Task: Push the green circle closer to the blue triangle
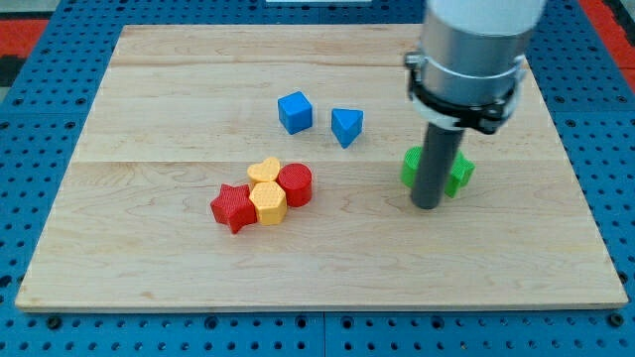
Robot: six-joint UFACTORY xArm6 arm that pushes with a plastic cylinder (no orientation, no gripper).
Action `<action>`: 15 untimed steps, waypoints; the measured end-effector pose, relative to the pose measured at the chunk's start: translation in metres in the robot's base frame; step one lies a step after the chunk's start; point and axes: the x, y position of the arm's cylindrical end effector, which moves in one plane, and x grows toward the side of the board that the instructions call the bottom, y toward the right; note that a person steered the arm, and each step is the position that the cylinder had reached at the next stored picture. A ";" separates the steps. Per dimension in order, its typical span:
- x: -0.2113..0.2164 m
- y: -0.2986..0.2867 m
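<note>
At the lower middle of the frame, nearest the view's bottom, a cluster sits on the wooden tabletop (149, 238): a red star (233, 207), a yellow hexagon-like block (268, 202), a yellow heart-like block (264, 171) and a red cylinder (295, 184), all touching or just beside each other. To the right of them, my tip (426, 205) rests on the tabletop directly in front of a green block (457, 172), which shows only as green lobes on either side of the rod; most of it is hidden, so I cannot confirm its round shape, but I take it for the green circle. There are no jaws on this arm, only the bare rod, holding nothing. Farther up, left of the rod, the blue triangle (346, 125) stands well apart from the green block, with a blue cube (295, 112) just beside it on its left. The green block looks like a small, light, rigid printed piece that should slide easily on smooth wood and may spin if struck off-centre. Since it cannot be gripped, contact belongs on its right-hand, lower side, opposite the triangle, pushing through its middle toward the upper left.
</note>
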 end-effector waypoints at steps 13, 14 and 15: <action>-0.068 -0.060; -0.073 -0.055; -0.082 -0.049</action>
